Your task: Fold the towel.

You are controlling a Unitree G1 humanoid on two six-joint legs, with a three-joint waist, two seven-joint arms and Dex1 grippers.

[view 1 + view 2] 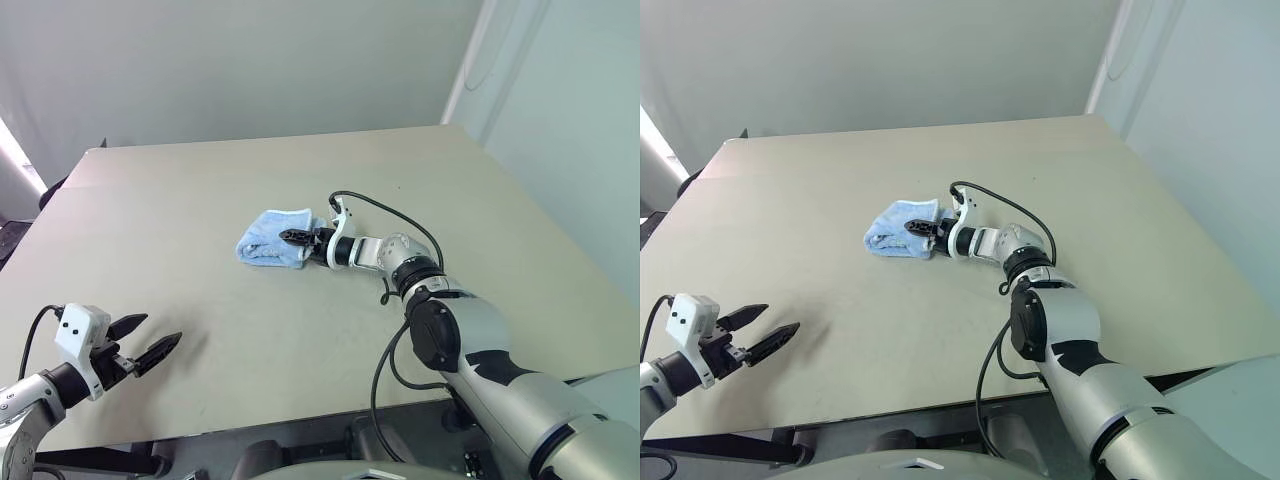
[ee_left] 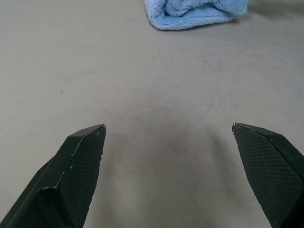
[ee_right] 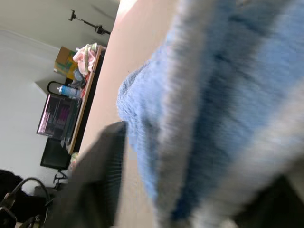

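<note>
The light blue towel (image 1: 268,240) lies folded into a small thick bundle in the middle of the table (image 1: 180,190). My right gripper (image 1: 293,237) reaches in from the right and rests at the bundle's right edge. In the right wrist view its two fingers (image 3: 97,180) stand apart, with the towel (image 3: 213,95) bulging between them. My left gripper (image 1: 150,340) hovers open and empty over the near left of the table, well away from the towel (image 2: 194,12).
The pale table top stretches wide on all sides of the towel. A black cable (image 1: 400,215) loops from my right wrist over the table. Grey walls stand behind the far edge.
</note>
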